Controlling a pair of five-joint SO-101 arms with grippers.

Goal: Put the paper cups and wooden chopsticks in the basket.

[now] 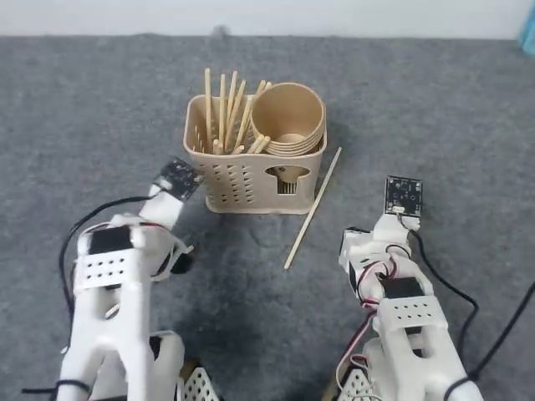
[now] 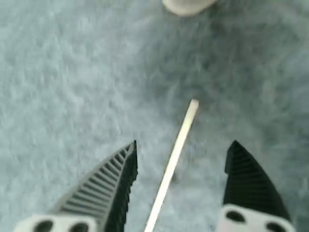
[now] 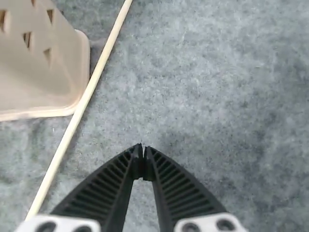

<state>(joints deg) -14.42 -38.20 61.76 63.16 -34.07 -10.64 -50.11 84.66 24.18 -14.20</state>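
Left gripper: fingers spread wide, nothing clamped. One wooden chopstick runs down the gap between them, roughly centred, touching neither tip. Its free end sits just past the fingertips, pointing at a pale corner of the basket farther ahead. Can't tell if that stick lies flat on the grey carpet or is raised off it. Right gripper: fingers pressed together tip to tip, holding nothing, bare carpet beyond the tips. A loose chopstick lies on the carpet to one side of those closed fingers, the side facing the other arm, apart from them. It slants forward past the tips and runs alongside the basket's base, very close to its corner; contact not clear. High view: basket stands ahead of both sets of fingers, between the two arms. Inside it, a stack of paper cups fills the half toward the right gripper. A bundle of chopsticks stands on end in the half toward the left gripper, some leaning toward the cups.
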